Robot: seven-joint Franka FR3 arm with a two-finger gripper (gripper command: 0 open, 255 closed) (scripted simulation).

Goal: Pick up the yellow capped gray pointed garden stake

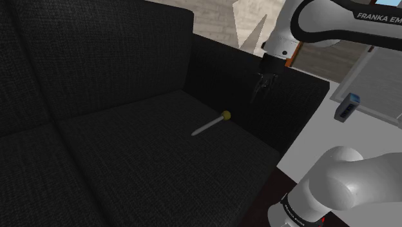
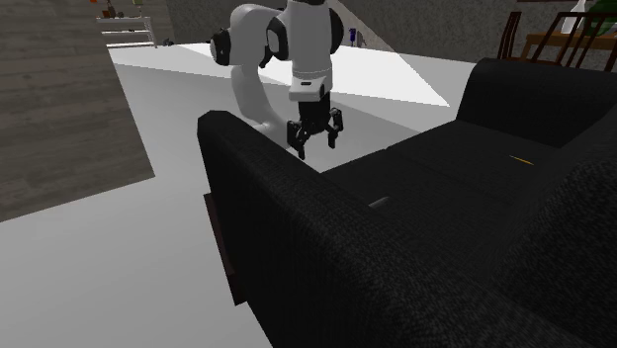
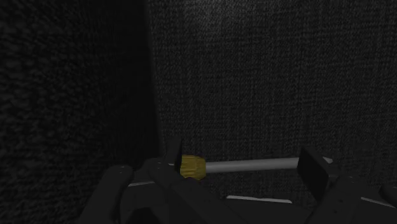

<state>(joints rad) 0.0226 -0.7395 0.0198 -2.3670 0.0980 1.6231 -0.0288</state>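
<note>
tool (image 1: 263, 89) released aloft | stake (image 1: 211, 124) on sofa (image 1: 129, 142) | wrist: yellow cap (image 3: 191, 167) | second exterior: perhaps faint

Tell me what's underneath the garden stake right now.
The garden stake lies flat on the black sofa seat cushion; nothing else shows beneath it. The strip of fabric directly under its shaft is covered.

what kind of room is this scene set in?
Probably a living room: a black fabric sofa with the garden stake lying on its seat, a wood-plank wall beside a white floor, and a shelf with small items far back.
</note>
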